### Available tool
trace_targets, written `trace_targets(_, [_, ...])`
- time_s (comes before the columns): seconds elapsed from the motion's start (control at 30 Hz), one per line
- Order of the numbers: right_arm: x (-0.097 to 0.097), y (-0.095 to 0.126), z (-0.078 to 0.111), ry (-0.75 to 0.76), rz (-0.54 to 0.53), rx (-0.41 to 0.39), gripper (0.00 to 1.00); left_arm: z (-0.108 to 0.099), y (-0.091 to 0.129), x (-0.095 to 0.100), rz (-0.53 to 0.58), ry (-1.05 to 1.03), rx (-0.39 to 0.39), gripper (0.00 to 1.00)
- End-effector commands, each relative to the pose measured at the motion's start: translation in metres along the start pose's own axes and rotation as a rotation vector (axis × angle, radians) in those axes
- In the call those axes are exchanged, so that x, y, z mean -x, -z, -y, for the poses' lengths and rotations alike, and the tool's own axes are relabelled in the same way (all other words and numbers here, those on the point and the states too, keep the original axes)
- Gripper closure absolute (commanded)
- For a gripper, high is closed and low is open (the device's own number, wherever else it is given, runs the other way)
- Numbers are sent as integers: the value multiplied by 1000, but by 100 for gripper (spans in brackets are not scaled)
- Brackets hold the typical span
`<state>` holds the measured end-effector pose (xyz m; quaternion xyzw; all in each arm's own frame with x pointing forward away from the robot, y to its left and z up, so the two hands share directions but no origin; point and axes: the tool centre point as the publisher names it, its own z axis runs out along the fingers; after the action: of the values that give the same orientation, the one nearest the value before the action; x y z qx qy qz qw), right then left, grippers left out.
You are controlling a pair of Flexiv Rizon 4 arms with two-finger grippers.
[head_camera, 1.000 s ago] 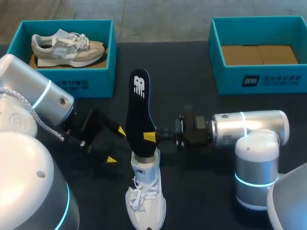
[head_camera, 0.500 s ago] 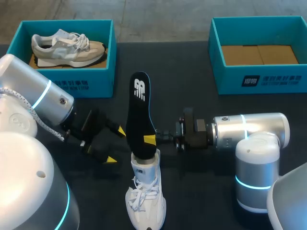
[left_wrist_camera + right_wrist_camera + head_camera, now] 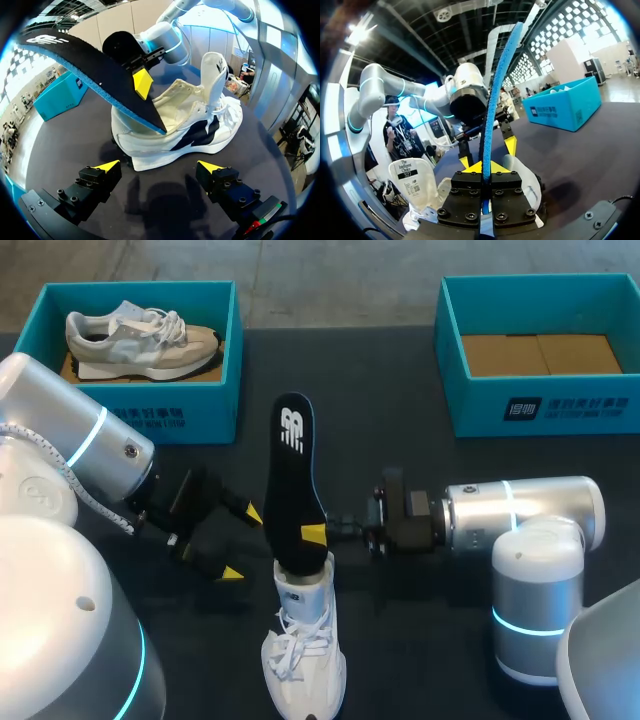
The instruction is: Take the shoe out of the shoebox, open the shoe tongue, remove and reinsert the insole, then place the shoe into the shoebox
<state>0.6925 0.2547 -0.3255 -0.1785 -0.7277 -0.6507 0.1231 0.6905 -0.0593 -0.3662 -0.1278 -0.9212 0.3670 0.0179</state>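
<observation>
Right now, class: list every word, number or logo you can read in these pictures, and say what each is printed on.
On the insole: a white logo mark, no readable words.
On the left box front: dark print, too small to read.
On the right box front: dark print, too small to read.
On the shoe tongue label: "The Intelligent Choice" and "327".

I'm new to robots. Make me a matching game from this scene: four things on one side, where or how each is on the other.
1 black insole
2 white shoe
3 grey shoe
4 left pincer

A open, empty
B in the left shoebox
C gripped by the right pincer
D on the table

Pairs: 1-C, 2-D, 3-B, 4-A
</observation>
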Motion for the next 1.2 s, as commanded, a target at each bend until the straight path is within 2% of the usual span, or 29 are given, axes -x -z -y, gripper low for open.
trace_targets(0.03, [0,-1,3,-16,3,-9,100,1,0,-1,1,0,3,0])
trace_targets(1.2, [-6,0,22,-107,13,-42,100,1,0,-1,1,0,3,0])
